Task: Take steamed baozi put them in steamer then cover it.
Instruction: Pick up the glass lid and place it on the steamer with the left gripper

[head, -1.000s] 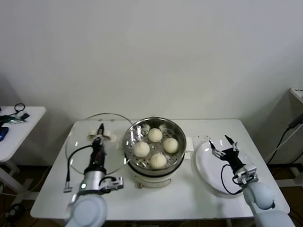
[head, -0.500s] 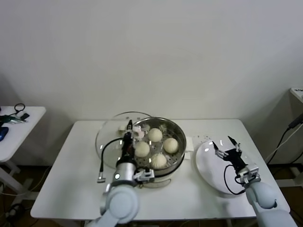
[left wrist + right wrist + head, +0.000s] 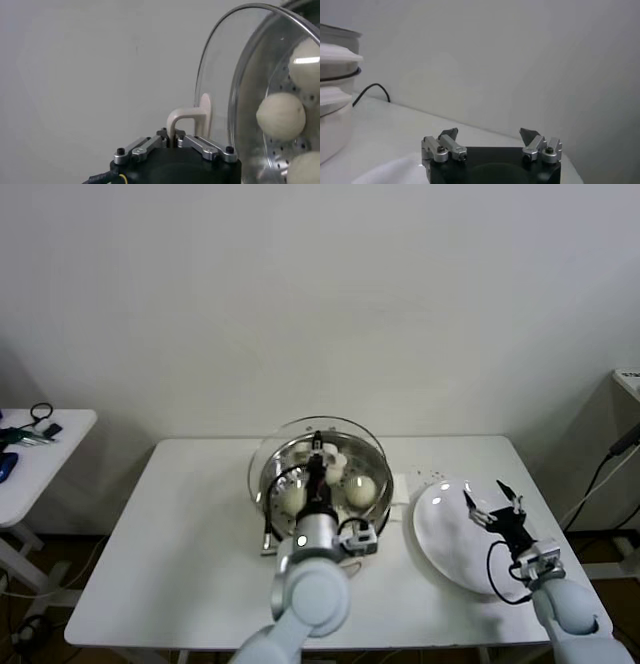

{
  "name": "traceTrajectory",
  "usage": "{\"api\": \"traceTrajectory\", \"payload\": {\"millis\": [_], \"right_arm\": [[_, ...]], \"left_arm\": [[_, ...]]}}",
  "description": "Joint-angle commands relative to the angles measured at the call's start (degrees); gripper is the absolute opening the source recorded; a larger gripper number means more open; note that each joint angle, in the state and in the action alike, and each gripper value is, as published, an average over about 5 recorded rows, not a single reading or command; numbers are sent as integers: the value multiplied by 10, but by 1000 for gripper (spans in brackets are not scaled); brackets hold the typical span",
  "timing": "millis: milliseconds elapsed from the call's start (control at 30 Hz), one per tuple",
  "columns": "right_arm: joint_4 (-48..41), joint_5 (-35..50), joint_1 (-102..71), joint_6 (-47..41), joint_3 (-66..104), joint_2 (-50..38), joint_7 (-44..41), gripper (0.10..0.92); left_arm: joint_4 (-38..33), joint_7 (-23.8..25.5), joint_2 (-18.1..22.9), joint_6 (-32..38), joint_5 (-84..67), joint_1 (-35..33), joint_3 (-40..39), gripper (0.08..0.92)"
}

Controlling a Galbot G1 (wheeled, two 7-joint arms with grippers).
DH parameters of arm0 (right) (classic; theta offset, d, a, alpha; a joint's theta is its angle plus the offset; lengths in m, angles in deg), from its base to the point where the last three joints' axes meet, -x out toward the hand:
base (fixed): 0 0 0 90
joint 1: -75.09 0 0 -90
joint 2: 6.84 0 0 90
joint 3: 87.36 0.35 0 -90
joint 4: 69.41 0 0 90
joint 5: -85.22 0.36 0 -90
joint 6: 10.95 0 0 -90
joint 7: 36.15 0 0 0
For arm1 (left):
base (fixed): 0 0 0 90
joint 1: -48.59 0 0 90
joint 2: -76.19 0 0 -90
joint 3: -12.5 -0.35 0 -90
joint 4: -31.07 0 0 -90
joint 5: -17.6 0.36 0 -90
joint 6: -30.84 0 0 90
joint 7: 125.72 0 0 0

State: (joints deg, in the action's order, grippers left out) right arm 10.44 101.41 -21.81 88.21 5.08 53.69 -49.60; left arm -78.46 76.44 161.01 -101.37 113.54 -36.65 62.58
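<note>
A robot with two arms works at a white desk [image 3: 180,534], seen from above. Its left tool [image 3: 318,456] is clamped on the cream-white handle [image 3: 186,118] of the cover [image 3: 318,452], a clear glass lid with a thin metal rim. One second ago this lid was held off to the robot's left over bare desk; half a second ago it was partway across. Now it hangs over the steamer [image 3: 375,502], almost centred on the shiny basket. Whether the lid's rim touches the basket's rim cannot be told. The steamed baozi [image 3: 360,490] lie inside the steamer, seen through the glass; the arm hides some of them. The right tool [image 3: 500,505] waits with its fingers spread wide, holding nothing, above the white plate [image 3: 445,534] on the robot's right, a little farther right than before. Loading looks finished; what likely remains is lowering the lid and letting go.
</note>
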Motion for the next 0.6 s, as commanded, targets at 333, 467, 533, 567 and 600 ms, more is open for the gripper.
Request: {"api": "traceTrajectory", "payload": {"millis": [333,467,533,567,600], "right_arm": [[-6,-13,-10,4,18,3,0,823],[-7,-15,-10,5,17,5,0,823],[-7,-16,-9,5,17,5,0,823],[-7,-16,-9,5,17,6,0,823],[-7,-16,-9,5,17,6,0,823]], "left_arm": [[90,-11,79,-28,61,2,-6,157],[94,0,79,-28,72,4,-2,157],[94,7,77,-28,76,4,-1,157],[94,9,76,-28,78,3,0,157],[95,10,75,-28,79,2,0,157]]}}
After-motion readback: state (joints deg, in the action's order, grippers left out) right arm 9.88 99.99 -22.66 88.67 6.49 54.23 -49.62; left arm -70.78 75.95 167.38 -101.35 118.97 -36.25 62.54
